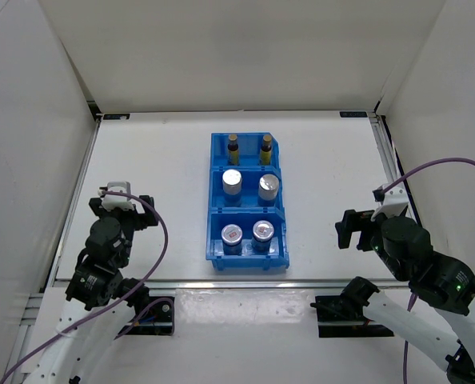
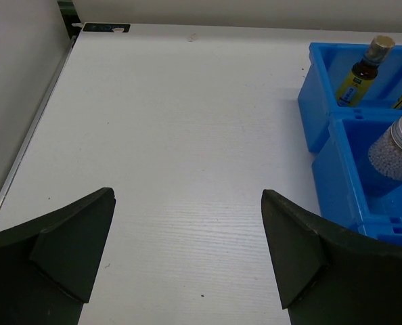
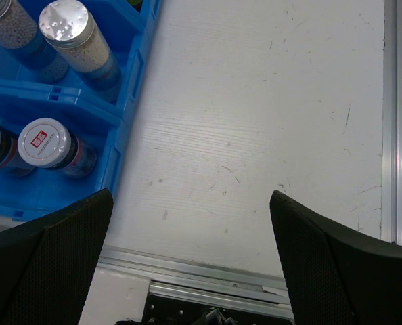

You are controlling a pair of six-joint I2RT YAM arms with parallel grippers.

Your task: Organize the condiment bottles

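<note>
Two slim condiment bottles with yellow labels and gold caps stand in the far compartment of the blue bin [image 1: 208, 210], one on the left [image 1: 233, 148] and one on the right [image 1: 265, 148]. The left one also shows in the left wrist view [image 2: 363, 70]. My left gripper [image 1: 129, 202] is open and empty over bare table, left of the bin; in its wrist view [image 2: 187, 237] the jaws stand wide apart. My right gripper [image 1: 353, 228] is open and empty, right of the bin, near the table's front edge [image 3: 191, 237].
Several silver-lidded round jars fill the bin's middle [image 1: 233, 180] and near [image 1: 262, 232] compartments; four show in the right wrist view [image 3: 69, 30]. A metal rail [image 3: 208, 274] runs along the table's front edge. White walls enclose the table.
</note>
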